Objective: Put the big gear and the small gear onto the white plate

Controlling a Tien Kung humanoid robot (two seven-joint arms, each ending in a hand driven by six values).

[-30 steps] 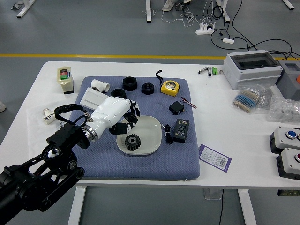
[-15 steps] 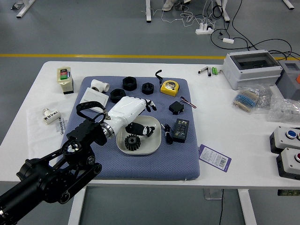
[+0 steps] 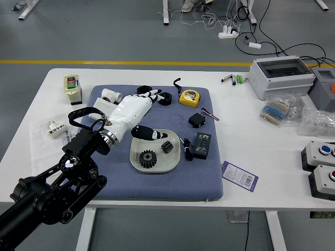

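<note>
The surface (image 3: 241, 183) spreads beneath the robot hand (image 3: 131, 111), open and empty, probably to withdraw without dragging anything. Partly under it sits the white plate (image 3: 170, 161), its rim likely containing the big gear (image 3: 147, 159), robot-side of the hand, and the small gear (image 3: 167, 146), nearer its fingertips; both appear placed.

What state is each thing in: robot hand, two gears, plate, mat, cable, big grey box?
Robot's left hand: open, holding nothing
Big gear: on the plate
Small gear: on the plate
White plate: upright, bearing both gears
Blue mat: flat
Cable: bundled
Grey box: closed
</note>
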